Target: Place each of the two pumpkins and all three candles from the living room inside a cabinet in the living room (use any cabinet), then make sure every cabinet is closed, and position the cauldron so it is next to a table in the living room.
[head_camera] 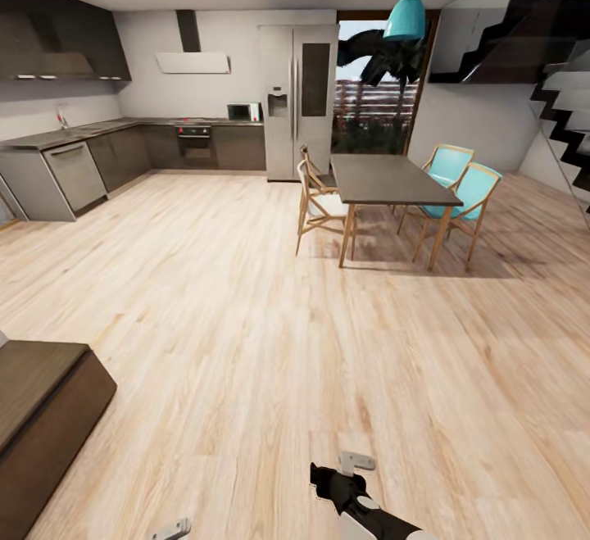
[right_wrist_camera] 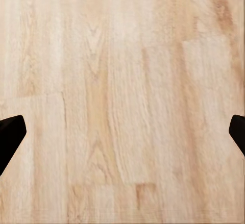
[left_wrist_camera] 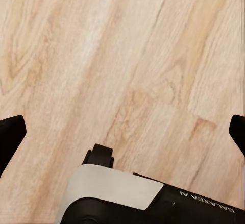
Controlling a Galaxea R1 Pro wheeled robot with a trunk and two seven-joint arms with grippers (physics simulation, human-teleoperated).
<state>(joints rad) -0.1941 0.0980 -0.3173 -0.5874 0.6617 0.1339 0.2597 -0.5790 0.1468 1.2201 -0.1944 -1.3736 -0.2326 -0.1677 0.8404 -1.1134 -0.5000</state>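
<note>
Here, only pale wood floor (right_wrist_camera: 122,91) is seen between the right gripper's (right_wrist_camera: 122,132) widely parted fingers (right_wrist_camera: 10,132), and likewise between the left gripper's (left_wrist_camera: 122,132) spread fingers (left_wrist_camera: 10,134). A dining table (head_camera: 381,179) with chairs (head_camera: 467,196) stands well ahead, near the kitchen units (head_camera: 74,167).

1. Left wrist view: white lettering "GALAXEA AI" on the black robot body (left_wrist_camera: 168,206), near the frame edge. It runs at a slant, and all the letters are inside the frame.
2. Head view: microwave (head_camera: 243,111), oven (head_camera: 195,144) and fridge (head_camera: 297,102) show panels, but any marks on them are too small to read.
3. Right wrist view: bare wood floor (right_wrist_camera: 122,81), no text on it.
</note>
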